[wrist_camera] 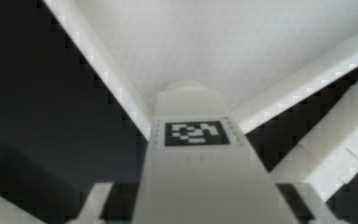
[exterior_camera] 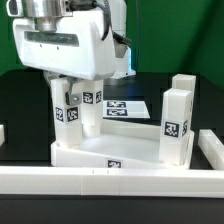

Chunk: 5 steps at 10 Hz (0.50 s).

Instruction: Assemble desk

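Jaws of the gripper [exterior_camera: 68,106] clamp one leg [wrist_camera: 197,150] above the desk slab [exterior_camera: 110,155]; other legs stand in it, so assembly seems partly done.

Black table [exterior_camera: 20,110] under white desk slab [exterior_camera: 100,155], marker board [exterior_camera: 128,107] and long low rail [exterior_camera: 110,180]

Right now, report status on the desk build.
Gripper shut on white square-section tagged leg, upright over white rimmed slab. Three other legs standing. Nothing blocking.
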Motion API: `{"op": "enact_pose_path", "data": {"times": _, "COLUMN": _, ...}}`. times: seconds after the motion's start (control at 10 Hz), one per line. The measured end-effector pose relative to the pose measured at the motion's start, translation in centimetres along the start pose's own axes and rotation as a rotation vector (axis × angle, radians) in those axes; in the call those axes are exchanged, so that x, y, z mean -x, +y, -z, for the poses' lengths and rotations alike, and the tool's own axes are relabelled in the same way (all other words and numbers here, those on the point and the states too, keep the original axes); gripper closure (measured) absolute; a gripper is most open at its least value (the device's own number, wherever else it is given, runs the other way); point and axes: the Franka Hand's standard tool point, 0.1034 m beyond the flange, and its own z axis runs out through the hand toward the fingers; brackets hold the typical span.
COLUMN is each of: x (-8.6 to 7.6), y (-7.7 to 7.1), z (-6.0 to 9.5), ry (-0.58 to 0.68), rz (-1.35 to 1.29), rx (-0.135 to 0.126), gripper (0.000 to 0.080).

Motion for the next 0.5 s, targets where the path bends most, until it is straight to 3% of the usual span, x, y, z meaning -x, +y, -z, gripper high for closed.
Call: {"op": "enact_pose_path", "data": {"times": 0.5, "x": 0.11, "y": -0.06, "z": -0.02, "ry": -0.026, "rz": -0.331, "rx": 0.010, "gripper": 0.0510}}
